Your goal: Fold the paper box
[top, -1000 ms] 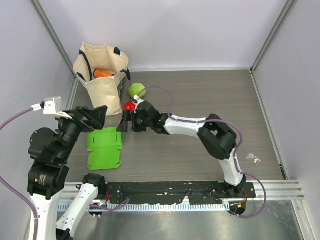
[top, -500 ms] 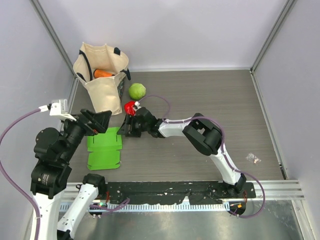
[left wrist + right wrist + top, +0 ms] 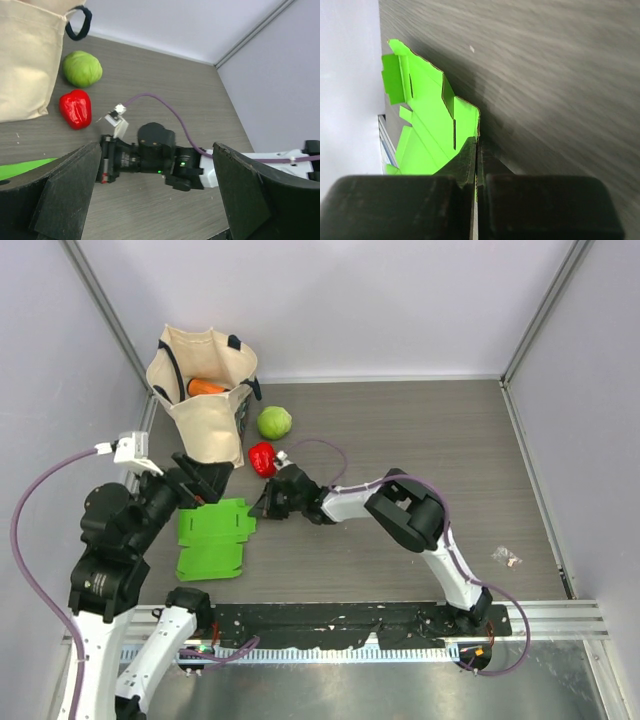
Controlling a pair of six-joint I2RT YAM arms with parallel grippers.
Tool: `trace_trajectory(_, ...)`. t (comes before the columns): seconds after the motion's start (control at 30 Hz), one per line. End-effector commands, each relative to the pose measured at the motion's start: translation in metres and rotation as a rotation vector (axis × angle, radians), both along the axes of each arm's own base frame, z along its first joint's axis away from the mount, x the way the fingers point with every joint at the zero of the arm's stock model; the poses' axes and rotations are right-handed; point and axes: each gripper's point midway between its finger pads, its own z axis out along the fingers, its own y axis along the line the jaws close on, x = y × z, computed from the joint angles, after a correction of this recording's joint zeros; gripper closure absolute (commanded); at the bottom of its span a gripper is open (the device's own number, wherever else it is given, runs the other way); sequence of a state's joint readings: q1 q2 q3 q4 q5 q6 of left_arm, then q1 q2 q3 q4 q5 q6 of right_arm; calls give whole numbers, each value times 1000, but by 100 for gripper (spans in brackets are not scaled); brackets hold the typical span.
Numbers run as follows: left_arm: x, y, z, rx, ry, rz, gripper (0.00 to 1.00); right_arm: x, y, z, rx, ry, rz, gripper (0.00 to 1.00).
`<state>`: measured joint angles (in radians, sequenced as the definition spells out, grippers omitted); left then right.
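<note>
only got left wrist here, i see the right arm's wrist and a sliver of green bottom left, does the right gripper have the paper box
observer: Yes. In the right wrist view the right gripper is shut on a corner edge of the paper box.
operator: is the rest of it flat or lifted
observer: In the top view most of it looks to lie flat on the table; the pinched spot is its far right corner.
operator: where's my gripper relative to it
observer: The left gripper hangs over the box's far edge, beside the tote bag; it is well above the card, not touching it.
</note>
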<state>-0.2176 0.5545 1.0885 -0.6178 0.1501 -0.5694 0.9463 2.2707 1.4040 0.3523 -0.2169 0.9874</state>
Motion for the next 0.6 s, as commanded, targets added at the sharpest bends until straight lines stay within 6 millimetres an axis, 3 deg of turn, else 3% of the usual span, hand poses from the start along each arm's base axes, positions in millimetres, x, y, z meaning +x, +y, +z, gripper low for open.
trace_trajectory(0.0,22,-22,-27,-18,135,-86,0,9,-40,57,95,-103,-23,99)
trace_trajectory(0.03,26,-25,-33,-14,166,-101,0,9,-69,63,93,-101,-52,99)
trace_trajectory(0.1,39,-36,-55,-5,267,-144,0,8,-101,69,105,-103,-81,99)
trace_trajectory(0.13,43,-41,-62,-4,295,-174,3,-3,-129,75,105,-106,-88,99)
trace_trajectory(0.2,55,-60,-80,-18,374,-267,14,3,-171,80,102,-112,-139,99)
trace_trajectory(0.23,61,-66,-86,-33,404,-295,15,-11,-193,64,69,-74,-134,99)
trace_trajectory(0.27,65,-73,-91,-50,428,-327,15,-4,-220,80,75,-107,-180,99)
trace_trajectory(0.3,69,-85,-90,-68,427,-380,16,-5,-236,81,66,-110,-197,99)
trace_trajectory(0.33,79,-97,-105,-78,492,-423,16,-18,-254,68,44,-81,-203,99)
trace_trajectory(0.37,83,-105,-111,-64,506,-439,16,-12,-280,85,48,-134,-252,99)
trace_trajectory(0.4,82,-122,-120,-25,532,-479,15,-18,-294,79,29,-128,-266,99)
trace_trajectory(0.43,98,-129,-135,42,550,-459,14,-19,-305,83,27,-142,-284,99)
trace_trajectory(0.47,101,-138,-146,81,575,-474,14,-25,-313,81,16,-141,-271,99)
trace_trajectory(0.5,98,-153,-154,113,597,-509,14,-21,-327,93,35,-175,-303,99)
trace_trajectory(0.53,105,-160,-154,123,598,-516,14,-25,-332,92,43,-171,-301,99)
trace_trajectory(0.57,111,-167,-178,136,668,-535,16,-29,-334,96,67,-173,-281,99)
